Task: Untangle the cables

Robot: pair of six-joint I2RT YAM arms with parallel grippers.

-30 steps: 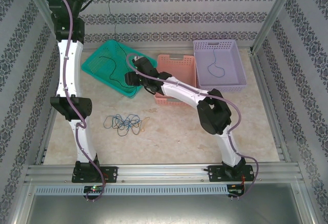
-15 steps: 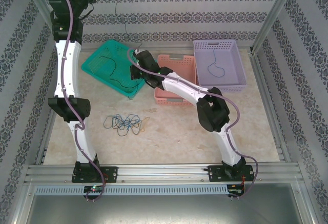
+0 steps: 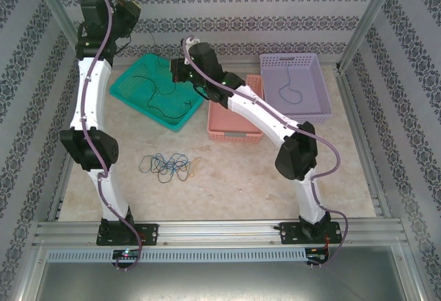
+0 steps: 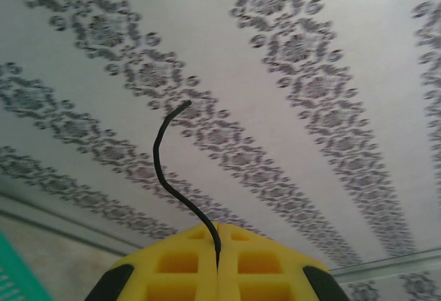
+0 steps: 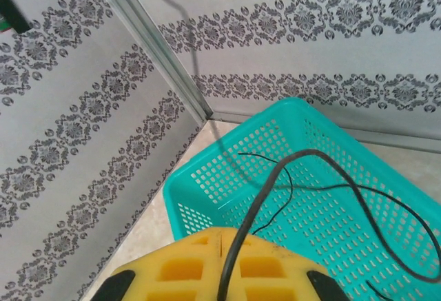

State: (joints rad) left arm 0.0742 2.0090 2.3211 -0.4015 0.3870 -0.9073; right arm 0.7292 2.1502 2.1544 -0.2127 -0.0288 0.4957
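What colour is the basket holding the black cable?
Teal; the basket shows best in the right wrist view.

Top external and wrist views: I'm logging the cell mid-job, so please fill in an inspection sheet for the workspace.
Surface: pale beige table.
Job's things: tangled cables on table; black cable in teal basket; blue cable in purple basket.
Clutter: pink basket.
Grippers: left gripper raised near back wall, shut on black cable; right gripper over teal basket, shut on black cable.
Cables: purple hoses along both arms.
Surroundings: patterned walls, aluminium frame.
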